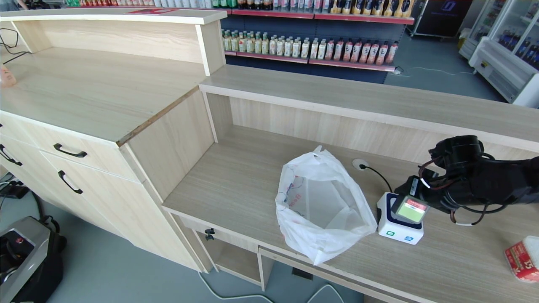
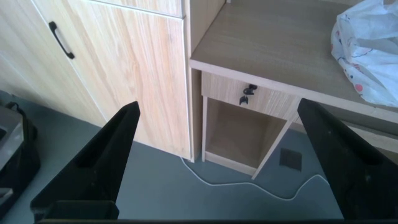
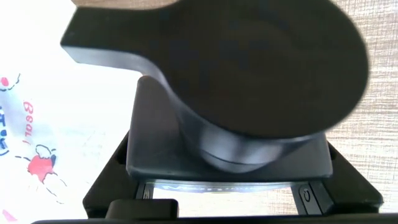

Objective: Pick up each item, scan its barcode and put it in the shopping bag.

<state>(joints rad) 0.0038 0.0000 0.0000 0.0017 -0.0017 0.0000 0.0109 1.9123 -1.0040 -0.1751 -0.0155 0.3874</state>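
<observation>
Nearest, out beyond the front edge of the tabletop [image 1: 236, 176] and high over the floor by the cabinet doors: left claw [image 2: 217, 106], spread wide, gripping nothing. At the tabletop's front-right corner: one red-and-white packet [image 1: 522, 259], lying flat, apparently waiting its turn. Along the front edge toward the middle: one white shopping bag [image 1: 324, 206], slumped but with its mouth gaping upward, nothing visible inside. Just beside the bag, toward the right edge: one white scanner [image 1: 393, 231], with a black cable [image 1: 379, 176] running back to a hole in the tabletop. Directly above the scanner: right claw [image 1: 417, 191], closed on one small item [image 1: 412, 209] with a green-and-red label turned upward. Underside hidden, so no telling whether a barcode faces the scanner; long axis too foreshortened to call. Judged step: scanning this item. Key relation for the coming move: bag mouth lying to the robot's left of the right claw, along the front edge, near, with only the scanner's side between. Right arm far nearer than left, so probably a short sideways carry and a release above the opening. Count: two claws, one bag, one scanner, two items, one held and one on the tabletop. Farthest back: raised ledge along the rear edge, then shop shelves of bottles [image 1: 311, 48].
</observation>
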